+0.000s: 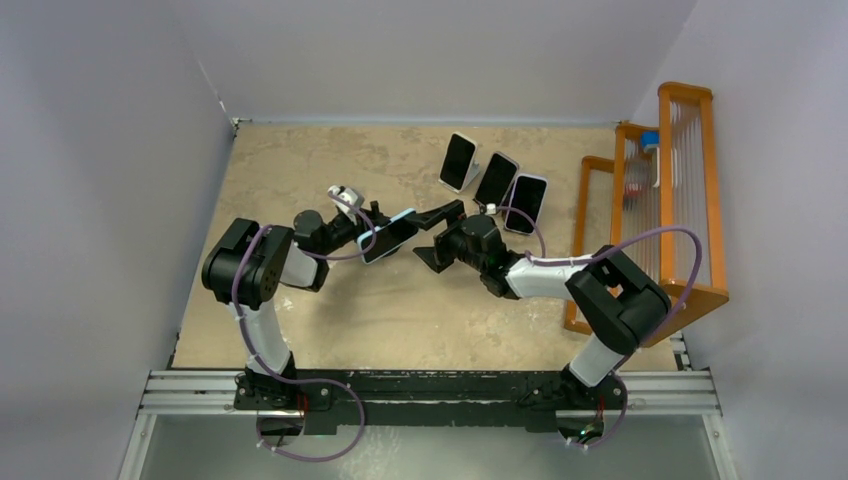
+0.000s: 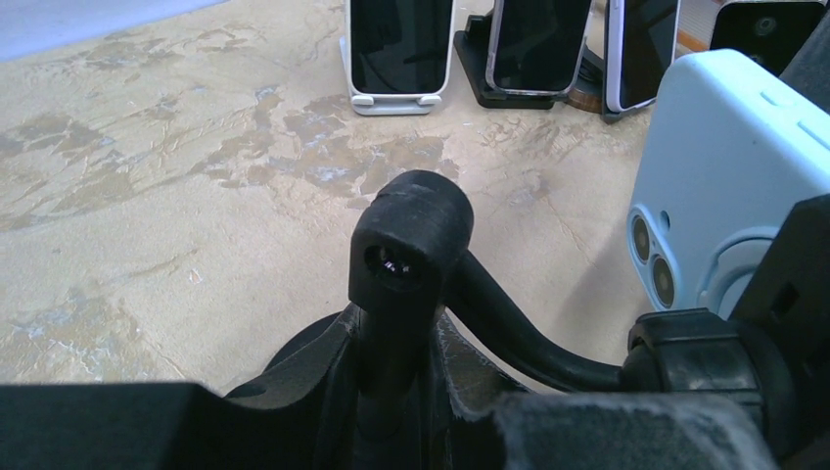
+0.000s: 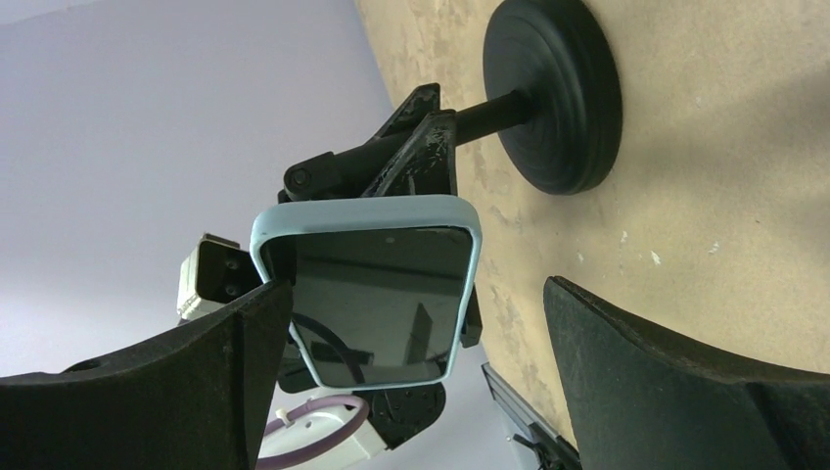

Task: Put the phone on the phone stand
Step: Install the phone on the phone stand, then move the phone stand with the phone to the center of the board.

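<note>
The top camera looks down from high over the near edge at the whole table [image 1: 400, 320]. The left wrist camera sits low, facing the right edge. The right one is tipped sideways, close up. All see the phone [image 1: 390, 237].

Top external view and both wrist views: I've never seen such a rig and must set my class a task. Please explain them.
Two robot arms are bolted at a table's near edge. The top view looks down from above; each wrist view comes from a camera beside that arm's jaws. The left arm's jaws are shut on a black phone stand, which seems to carry a phone in a pale blue case. The right arm's jaws stand wide open, facing it. Behind, three other phones lean on stands; an orange rack stands on the right.
</note>
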You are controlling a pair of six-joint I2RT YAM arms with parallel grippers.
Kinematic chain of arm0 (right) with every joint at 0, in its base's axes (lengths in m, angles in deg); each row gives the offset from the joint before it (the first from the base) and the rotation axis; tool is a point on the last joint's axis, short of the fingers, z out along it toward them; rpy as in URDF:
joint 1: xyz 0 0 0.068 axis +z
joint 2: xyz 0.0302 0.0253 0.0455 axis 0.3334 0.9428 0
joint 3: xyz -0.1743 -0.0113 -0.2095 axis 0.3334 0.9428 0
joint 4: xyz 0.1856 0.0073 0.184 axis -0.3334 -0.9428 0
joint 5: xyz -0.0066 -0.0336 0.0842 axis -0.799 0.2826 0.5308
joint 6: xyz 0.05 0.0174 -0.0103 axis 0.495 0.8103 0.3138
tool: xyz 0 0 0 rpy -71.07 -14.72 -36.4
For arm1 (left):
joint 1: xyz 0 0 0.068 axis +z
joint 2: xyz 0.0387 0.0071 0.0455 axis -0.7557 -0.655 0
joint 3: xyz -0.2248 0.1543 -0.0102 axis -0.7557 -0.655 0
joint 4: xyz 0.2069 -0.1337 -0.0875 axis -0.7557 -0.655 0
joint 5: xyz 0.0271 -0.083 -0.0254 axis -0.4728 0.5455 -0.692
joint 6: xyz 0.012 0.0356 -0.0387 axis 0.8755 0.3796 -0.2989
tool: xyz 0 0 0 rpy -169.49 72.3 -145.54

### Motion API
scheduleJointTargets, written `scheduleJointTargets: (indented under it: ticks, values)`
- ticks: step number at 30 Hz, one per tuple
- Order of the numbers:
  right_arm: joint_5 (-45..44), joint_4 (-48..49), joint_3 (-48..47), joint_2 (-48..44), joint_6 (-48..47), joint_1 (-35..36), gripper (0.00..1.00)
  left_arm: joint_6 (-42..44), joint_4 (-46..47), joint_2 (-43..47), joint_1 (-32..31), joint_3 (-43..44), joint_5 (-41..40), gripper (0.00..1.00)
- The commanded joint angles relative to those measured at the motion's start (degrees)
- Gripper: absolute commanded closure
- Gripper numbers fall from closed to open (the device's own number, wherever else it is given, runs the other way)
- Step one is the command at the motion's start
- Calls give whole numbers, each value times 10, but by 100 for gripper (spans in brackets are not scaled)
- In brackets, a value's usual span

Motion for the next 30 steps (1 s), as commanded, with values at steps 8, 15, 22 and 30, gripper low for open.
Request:
scheduleJointTargets:
  ticks: [8,15,22,30]
  values:
    - [-36,108,-18,0,-14,16,1,-31,46,-1,0,23,22,100]
    - [-40,125,10,-36,-41,23,1,-36,43,-9,0,27,18,100]
    - [-49,135,50,-54,-37,25,1,-37,41,-12,1,29,16,100]
    - [-54,89,2,-21,-33,25,1,-36,37,-11,1,30,17,100]
